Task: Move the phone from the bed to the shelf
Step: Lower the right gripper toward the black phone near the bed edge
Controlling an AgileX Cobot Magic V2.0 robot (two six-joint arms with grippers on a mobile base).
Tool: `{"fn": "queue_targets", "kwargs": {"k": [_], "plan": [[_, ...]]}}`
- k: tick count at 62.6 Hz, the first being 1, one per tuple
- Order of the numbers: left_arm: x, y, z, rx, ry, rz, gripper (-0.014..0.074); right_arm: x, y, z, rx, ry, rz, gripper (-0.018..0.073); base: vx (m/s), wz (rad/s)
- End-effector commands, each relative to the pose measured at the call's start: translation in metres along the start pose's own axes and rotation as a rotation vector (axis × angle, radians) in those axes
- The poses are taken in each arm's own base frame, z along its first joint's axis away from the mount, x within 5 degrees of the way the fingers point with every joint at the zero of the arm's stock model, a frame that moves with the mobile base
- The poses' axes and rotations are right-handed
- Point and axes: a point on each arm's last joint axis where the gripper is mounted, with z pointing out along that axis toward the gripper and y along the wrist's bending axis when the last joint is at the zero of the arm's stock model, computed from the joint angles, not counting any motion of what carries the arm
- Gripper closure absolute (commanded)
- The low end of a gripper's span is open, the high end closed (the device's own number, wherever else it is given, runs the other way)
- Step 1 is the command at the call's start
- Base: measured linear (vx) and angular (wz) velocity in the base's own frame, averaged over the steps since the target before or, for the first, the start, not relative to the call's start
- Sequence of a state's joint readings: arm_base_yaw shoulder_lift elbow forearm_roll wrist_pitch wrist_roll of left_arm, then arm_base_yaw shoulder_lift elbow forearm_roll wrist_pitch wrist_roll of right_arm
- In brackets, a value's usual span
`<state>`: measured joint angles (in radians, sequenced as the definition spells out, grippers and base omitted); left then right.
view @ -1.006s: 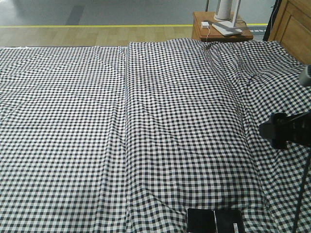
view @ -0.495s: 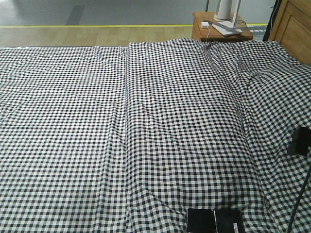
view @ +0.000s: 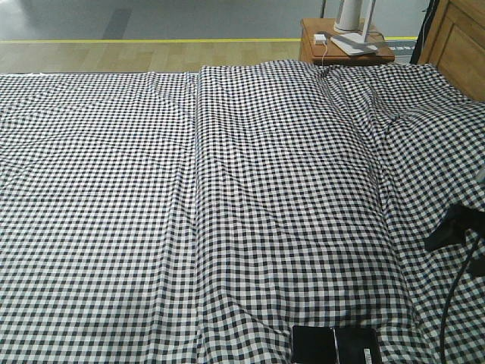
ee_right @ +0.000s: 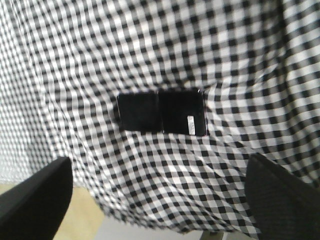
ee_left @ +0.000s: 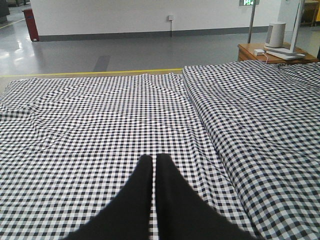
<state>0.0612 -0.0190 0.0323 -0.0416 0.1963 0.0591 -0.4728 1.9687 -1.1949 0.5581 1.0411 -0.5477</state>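
Note:
The phone (view: 333,345), a glossy black slab creased across its middle, lies flat on the bed (view: 250,197) near its front edge. The right wrist view shows the phone (ee_right: 162,112) with a small white sticker, lying on the gingham. My right gripper (ee_right: 157,200) hangs above and short of it, open wide, with nothing between its fingers (ee_right: 35,200). A black part of the right arm (view: 453,227) shows at the right edge. My left gripper (ee_left: 154,160) is shut and empty over the bed (ee_left: 100,125). The shelf is out of view.
A reddish-brown bedside table (view: 345,45) with a white device stands behind the bed's far right corner; the left wrist view shows the same table (ee_left: 265,50). A wooden panel (view: 458,42) rises at the far right. Beyond the bed runs a floor with a yellow line (view: 144,40).
The black part of the right arm has dropped lower along the right edge of the front view. The phone has not moved.

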Motion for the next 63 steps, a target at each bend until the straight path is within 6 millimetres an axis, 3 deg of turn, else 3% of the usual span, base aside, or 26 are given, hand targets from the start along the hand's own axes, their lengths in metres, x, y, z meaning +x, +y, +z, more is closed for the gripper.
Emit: {"fn": "queue_targets", "kwargs": {"k": [1,27,45,63], "plan": [[-0.004,0.000,0.000,-0.003,-0.071,-0.009,0.0595,-0.008,-0.001,0.000,-0.045,0.007,-0.034,-0.0088,0.00,0.00],[-0.004,0.000,0.000,-0.003,-0.071,-0.009,0.0595,-0.005,-0.040,0.101,-0.255,0.153,-0.060,-0.0064,0.00,0.00],[-0.004,0.000,0.000,-0.003,-0.071,-0.009,0.0595,0.002,-0.054,0.151,-0.395,0.137,-0.050,-0.0055,0.00,0.00],[-0.004,0.000,0.000,-0.003,-0.071,-0.009,0.0595,0.015,-0.067,0.188,-0.450,0.142,-0.041,-0.0043,0.00,0.00]]}}
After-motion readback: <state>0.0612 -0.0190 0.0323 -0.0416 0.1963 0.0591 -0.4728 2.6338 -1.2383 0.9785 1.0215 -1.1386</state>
